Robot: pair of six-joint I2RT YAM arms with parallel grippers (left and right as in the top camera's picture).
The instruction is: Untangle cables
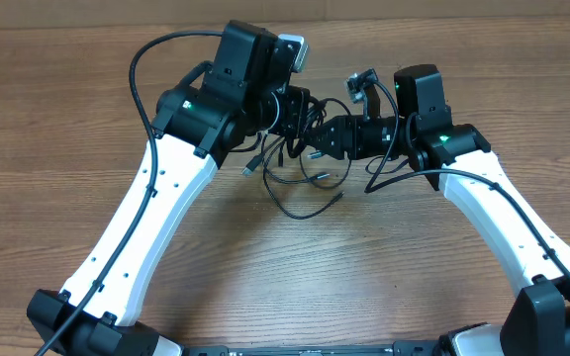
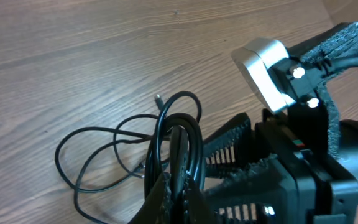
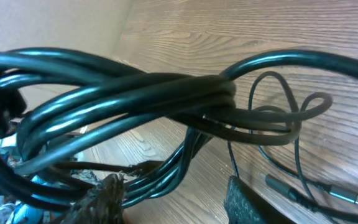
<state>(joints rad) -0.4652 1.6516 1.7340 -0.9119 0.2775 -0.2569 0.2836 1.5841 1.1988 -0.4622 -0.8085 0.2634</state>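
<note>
Overhead looks down; both wrist views close on cables [image 3: 142,93].

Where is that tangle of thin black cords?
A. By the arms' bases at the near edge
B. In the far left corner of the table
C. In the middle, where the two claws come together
C: the overhead view shows the cords bunched between the left claw and the right claw, with loose loops hanging above the wooden table.

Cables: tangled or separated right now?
Tangled: the cables bunch in one twisted bundle, with loose loops crossing each other above the table.
</note>
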